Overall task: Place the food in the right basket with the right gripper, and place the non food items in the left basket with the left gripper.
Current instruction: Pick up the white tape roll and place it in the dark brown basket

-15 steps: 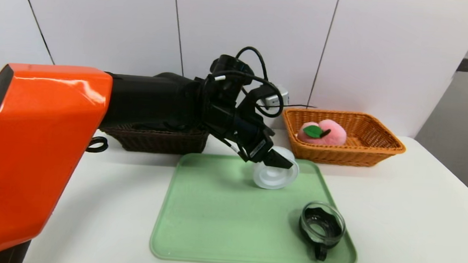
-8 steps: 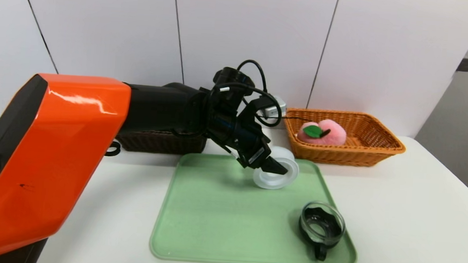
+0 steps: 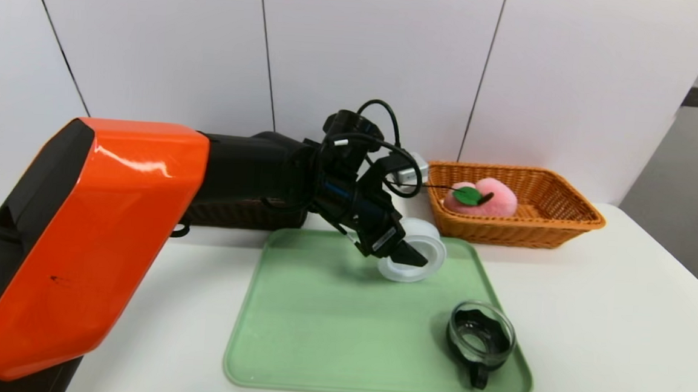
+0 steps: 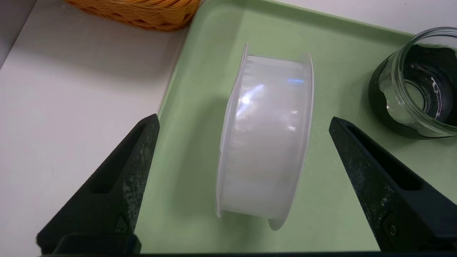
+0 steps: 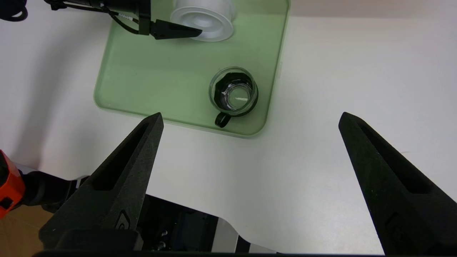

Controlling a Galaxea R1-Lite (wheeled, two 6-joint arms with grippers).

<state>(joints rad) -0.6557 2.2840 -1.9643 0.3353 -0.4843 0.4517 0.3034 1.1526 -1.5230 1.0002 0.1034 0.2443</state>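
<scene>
My left gripper [image 4: 242,185] gapes wide astride the white container [image 4: 266,142], which lies on its side mid-frame on the green tray [image 3: 317,315]; closing off-centre, I judge it could roll toward the glass cup [image 4: 421,85] at right.

Looks like lab/test setup: bare white table [image 3: 589,332], plain white wall panels [image 3: 370,52], no furnishings.

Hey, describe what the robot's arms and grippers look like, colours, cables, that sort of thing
The left arm has a glossy orange shell, then matte black segments with looped black cables and a small silver-white box near the wrist. The left gripper ends in two pointed, wedge-shaped black fingers with a scuffed, speckled surface and a slot along each. The right gripper has the same tapered black fingers, cleaner looking.
</scene>
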